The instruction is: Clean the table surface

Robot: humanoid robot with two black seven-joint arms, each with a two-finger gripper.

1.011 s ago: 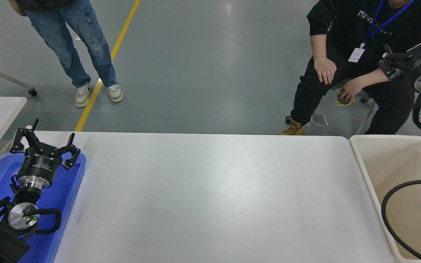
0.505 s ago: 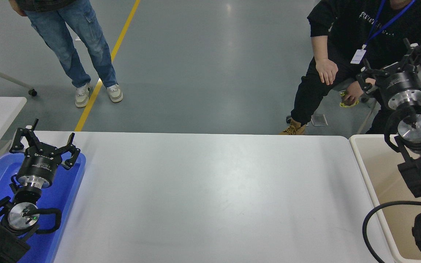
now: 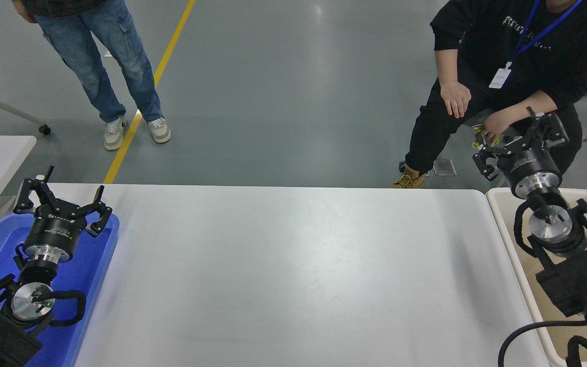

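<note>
The table surface (image 3: pixel 293 275), broad, rigid and smooth-looking, apparently bare, fills the frame's middle as the right gripper (image 3: pixel 520 141) hangs spread above the beige bin's (image 3: pixel 500 214) far edge and the left gripper (image 3: pixel 61 199) sits spread over the blue tray (image 3: pixel 97 255); it offers nothing to grasp, only to wipe.

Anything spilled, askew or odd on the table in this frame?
Nothing stands out. The table surface shows no spill or litter. The left pincer hangs open over the blue tray; the right pincer is open above the beige bin.
</note>
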